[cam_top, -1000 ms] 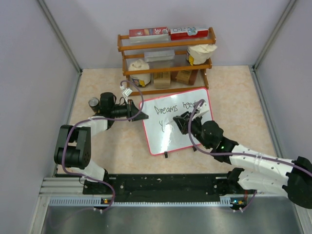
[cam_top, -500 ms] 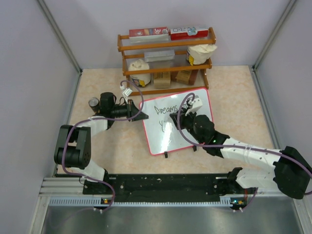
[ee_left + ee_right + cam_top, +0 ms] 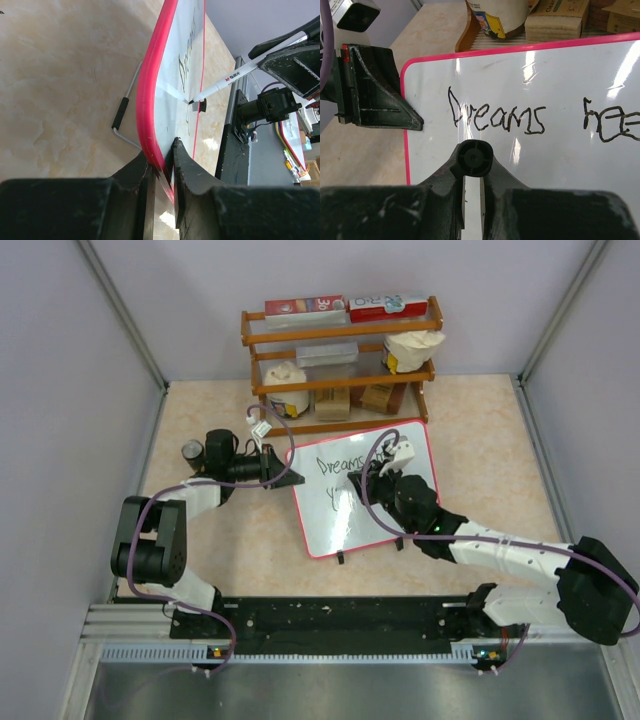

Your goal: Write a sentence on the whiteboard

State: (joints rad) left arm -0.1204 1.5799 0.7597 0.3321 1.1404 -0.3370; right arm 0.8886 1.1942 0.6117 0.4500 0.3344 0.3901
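The whiteboard (image 3: 335, 530) with its red frame lies tilted on the table in front of the shelf. The sentence (image 3: 336, 465) reads "Dreams" on the first line, with more lettering partly hidden under my right arm. My left gripper (image 3: 290, 478) is shut on the board's left edge (image 3: 150, 100). My right gripper (image 3: 372, 482) is shut on a white marker (image 3: 240, 72) whose black tip touches the board below "Dreams". In the right wrist view the marker's black end cap (image 3: 472, 157) sits between the jaws, below "Dreams" (image 3: 495, 117) and "nee" (image 3: 612, 125).
A wooden shelf (image 3: 340, 340) with boxes and tins stands right behind the board. Grey walls close in on the left and right. The board's wire stand leg (image 3: 122, 107) rests on the table, and two black tabs (image 3: 342, 558) sit on its near edge.
My right gripper with the marker has moved left and away from me across the board, now covering the end of the first line. My left gripper has not moved.
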